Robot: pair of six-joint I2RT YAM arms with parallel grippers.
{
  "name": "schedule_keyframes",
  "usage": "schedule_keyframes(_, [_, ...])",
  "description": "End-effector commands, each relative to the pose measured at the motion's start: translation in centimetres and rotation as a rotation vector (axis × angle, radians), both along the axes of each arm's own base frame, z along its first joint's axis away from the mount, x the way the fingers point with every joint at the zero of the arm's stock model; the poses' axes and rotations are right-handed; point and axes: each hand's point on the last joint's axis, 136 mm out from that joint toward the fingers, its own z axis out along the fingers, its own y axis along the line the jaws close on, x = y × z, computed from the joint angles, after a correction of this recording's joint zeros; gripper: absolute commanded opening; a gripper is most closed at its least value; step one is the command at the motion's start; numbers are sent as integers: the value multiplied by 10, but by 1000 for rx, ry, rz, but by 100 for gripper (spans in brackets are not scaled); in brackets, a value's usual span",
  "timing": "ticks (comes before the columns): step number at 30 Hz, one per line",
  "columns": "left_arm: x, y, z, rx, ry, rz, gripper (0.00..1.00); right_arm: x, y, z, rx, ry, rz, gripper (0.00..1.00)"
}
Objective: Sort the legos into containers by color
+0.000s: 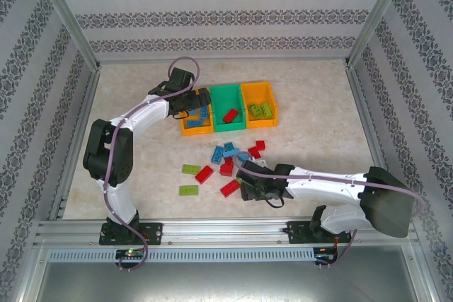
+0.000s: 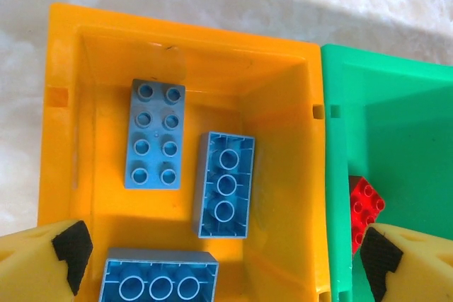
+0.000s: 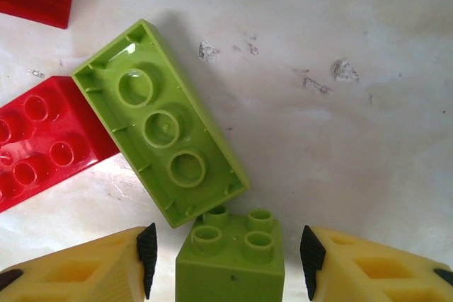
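Observation:
The containers stand in a row at the back: a left orange bin [image 1: 190,129], a green bin [image 1: 228,95] and a right orange bin [image 1: 256,91]. My left gripper [image 1: 201,101] [image 2: 226,266] hangs open over the left orange bin [image 2: 283,175], where three blue legos [image 2: 225,184] lie. A red lego [image 2: 364,206] rests in the green bin [image 2: 396,125]. My right gripper [image 1: 248,186] [image 3: 225,259] is open low over the table. A small lime green lego [image 3: 230,259] sits between its fingers with a gap on each side. It touches a long green lego [image 3: 159,122] lying studs down.
Loose red, blue and green legos [image 1: 228,160] are scattered mid-table, two green ones [image 1: 190,179] further left. Red legos [image 3: 42,139] lie just left of the long green one. Green legos [image 1: 260,109] lie in the right orange bin. Metal frame rails edge the table.

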Motion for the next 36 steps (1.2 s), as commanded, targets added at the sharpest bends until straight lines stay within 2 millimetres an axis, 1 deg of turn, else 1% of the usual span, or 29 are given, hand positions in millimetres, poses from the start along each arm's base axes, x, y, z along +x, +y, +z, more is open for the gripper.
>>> schedule_keyframes(1, [-1,3,11,-11,-31,12,100,-1,-6,-1,-40,0,-23,57])
schedule_keyframes(4, [-4,3,10,-16,-29,13,100,-1,-7,0,-48,-1,-26,56])
schedule_keyframes(8, [-8,5,11,-19,-31,19,100,-2,-7,-1,-62,10,-25,50])
schedule_keyframes(13, [-13,9,13,-12,-39,29,100,-1,-7,1,-65,7,-23,37])
schedule_keyframes(18, [-19,13,13,-8,-40,35,100,6,-9,13,-75,-36,-21,35])
schedule_keyframes(21, [-26,14,13,-11,-40,35,100,18,-17,29,-102,-91,-23,34])
schedule_keyframes(24, [-36,15,12,-13,-40,27,100,42,-23,47,-93,-155,-39,33])
schedule_keyframes(27, [-52,16,9,-4,-29,9,100,74,-28,67,-57,-222,-63,33])
schedule_keyframes(32, [-84,15,1,55,-1,-27,100,139,-38,102,11,-320,-106,32])
schedule_keyframes(34, [-96,18,-2,85,15,-32,100,164,-41,113,29,-348,-120,32])
schedule_keyframes(36, [-108,18,-6,99,29,-41,100,190,-44,119,29,-364,-126,32])
